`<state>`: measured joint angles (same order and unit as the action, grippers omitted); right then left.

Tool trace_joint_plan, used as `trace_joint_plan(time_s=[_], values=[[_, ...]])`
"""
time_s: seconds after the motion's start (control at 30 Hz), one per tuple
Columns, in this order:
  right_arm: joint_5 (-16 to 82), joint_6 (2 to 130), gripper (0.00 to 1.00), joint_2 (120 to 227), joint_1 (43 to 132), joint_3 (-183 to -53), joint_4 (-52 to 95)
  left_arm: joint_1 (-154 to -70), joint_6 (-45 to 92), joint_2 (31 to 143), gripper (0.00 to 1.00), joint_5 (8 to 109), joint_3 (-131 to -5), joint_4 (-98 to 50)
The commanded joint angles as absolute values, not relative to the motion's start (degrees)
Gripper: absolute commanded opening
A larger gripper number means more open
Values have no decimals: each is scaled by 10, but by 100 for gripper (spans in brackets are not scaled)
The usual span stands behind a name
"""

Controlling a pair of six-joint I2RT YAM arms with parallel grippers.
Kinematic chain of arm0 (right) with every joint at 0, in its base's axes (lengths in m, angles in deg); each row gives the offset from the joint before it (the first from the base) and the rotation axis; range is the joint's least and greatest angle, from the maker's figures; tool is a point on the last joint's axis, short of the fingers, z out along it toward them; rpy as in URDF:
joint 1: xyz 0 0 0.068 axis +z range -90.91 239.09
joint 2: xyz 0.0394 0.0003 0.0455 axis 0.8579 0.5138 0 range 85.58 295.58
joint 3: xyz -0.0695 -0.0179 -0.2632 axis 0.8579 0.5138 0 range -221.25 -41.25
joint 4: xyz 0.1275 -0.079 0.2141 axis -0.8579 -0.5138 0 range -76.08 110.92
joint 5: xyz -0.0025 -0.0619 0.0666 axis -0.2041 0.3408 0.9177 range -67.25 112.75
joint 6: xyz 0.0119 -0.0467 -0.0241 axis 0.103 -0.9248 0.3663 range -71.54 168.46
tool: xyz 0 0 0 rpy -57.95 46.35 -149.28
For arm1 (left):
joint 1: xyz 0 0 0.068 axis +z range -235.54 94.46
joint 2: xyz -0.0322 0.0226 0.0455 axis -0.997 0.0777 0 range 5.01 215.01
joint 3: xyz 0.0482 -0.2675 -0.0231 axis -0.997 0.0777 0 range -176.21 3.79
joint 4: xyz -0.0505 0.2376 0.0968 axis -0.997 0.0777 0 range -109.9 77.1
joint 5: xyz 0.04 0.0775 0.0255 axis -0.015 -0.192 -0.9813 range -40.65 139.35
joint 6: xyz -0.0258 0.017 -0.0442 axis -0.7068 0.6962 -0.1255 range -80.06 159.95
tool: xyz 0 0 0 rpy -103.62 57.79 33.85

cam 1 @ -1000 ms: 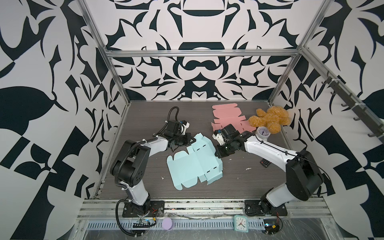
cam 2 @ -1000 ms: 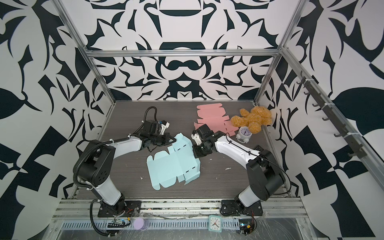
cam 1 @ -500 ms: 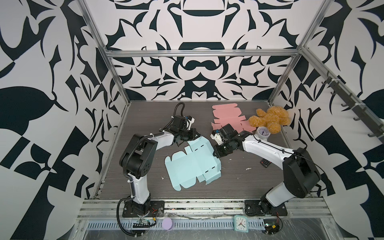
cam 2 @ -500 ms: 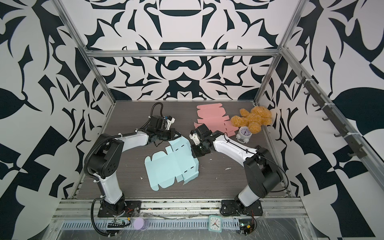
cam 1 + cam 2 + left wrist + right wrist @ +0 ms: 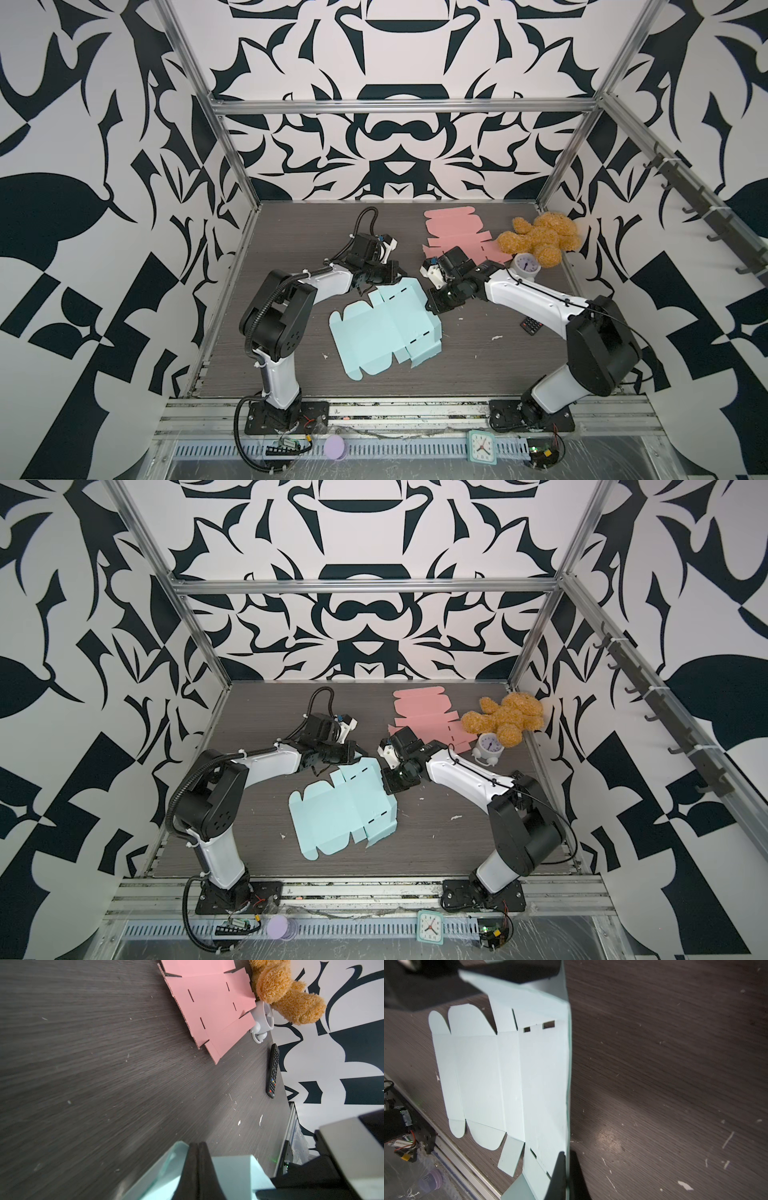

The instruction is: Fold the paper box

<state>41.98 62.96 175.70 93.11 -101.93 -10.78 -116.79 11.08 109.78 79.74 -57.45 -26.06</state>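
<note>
step: fold flap inward | paper box (image 5: 386, 328) mid-tabletop (image 5: 291, 232), far flap (image 5: 529, 999) raised | left hand (image 5: 394, 279) clamped on that flap, right hand on the sheet's right edge | hold right still, swing left, level, creasing along the scored line

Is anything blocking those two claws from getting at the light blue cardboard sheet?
Nothing visible does. The left gripper is shut on the far edge and the right gripper on the right edge of the blue paper box, an unfolded sheet. The pink cut-out, teddy bear and alarm clock lie farther back, clear of it.
</note>
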Motion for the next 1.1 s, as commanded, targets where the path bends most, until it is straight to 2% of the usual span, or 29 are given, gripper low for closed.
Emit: trace_joint_plan(time_s=[0.0, 0.5, 0.6, 1.07], values=[[406, 618, 0, 1748, 936, -1043, -110, -1178, 114, 1069, 0, 796, -560, -248], [376, 602, 0, 1736, 952, -1034, -119, -1195, 122, 1036, 0, 772, -531, -223], [366, 592, 0, 1730, 959, -1029, -120, -1171, 150, 1011, 0, 770, -515, -184], [351, 573, 0, 1735, 969, -1041, -137, -1087, 154, 951, 0, 778, -427, -190]])
